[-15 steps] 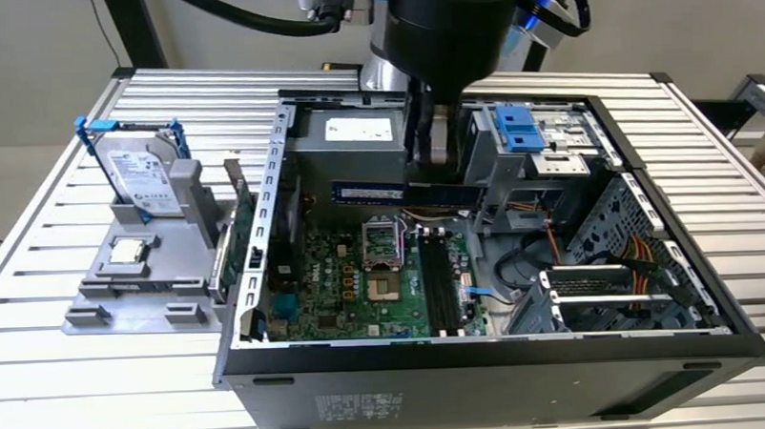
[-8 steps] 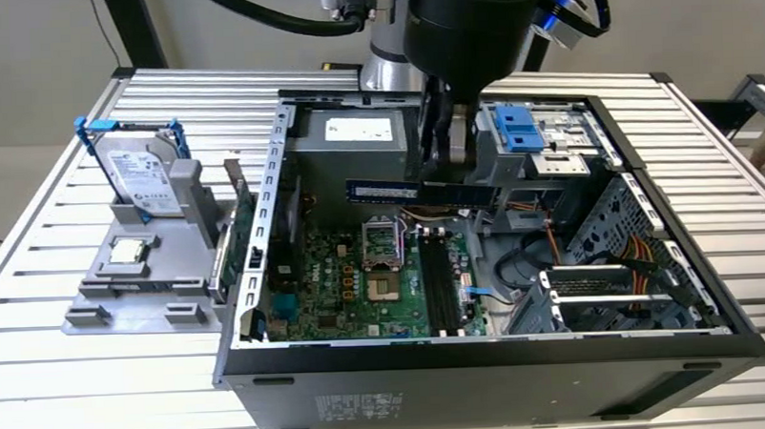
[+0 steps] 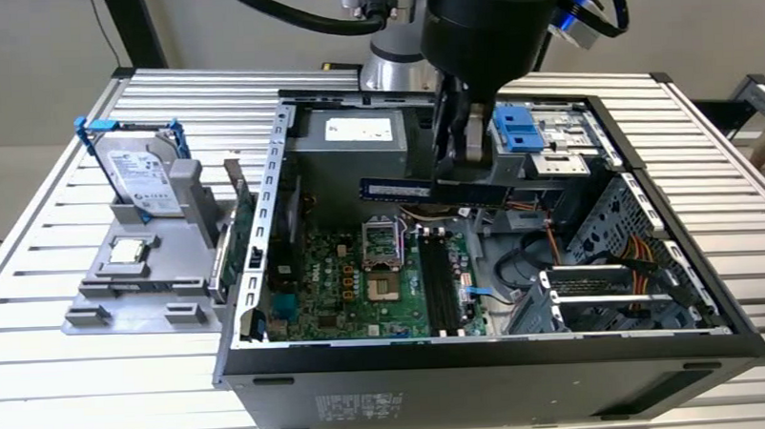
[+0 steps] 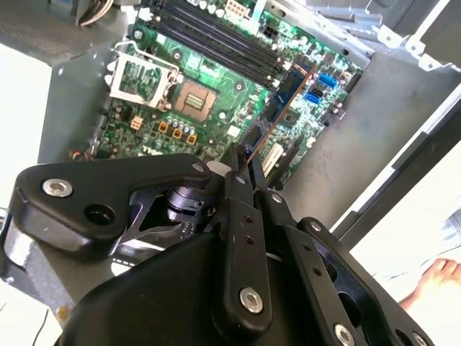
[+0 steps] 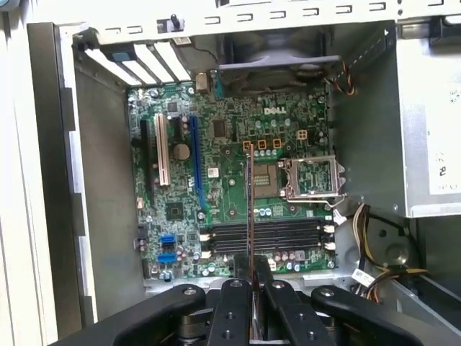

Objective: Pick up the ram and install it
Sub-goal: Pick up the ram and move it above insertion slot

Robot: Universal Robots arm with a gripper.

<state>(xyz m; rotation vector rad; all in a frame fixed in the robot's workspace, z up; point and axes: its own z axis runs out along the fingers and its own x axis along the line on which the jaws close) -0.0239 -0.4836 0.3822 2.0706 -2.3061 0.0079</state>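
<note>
Open computer case [image 3: 490, 373] at centre and right of the exterior view, resting on a slatted aluminium table [image 3: 95, 377]; green motherboard [image 3: 347, 282] on its floor (socket frame [image 3: 381, 243] at mid-board), grey power supply [image 3: 355, 153] at upper centre. At upper left, a hard drive [image 3: 140, 175] stands upright in a grey fixture [image 3: 118, 300], with a small silver chip [image 3: 129, 250] lying flat just below it. A blue drive caddy [image 3: 523, 128] sits at the case's upper right, above orange and yellow cables [image 3: 620, 254].
</note>
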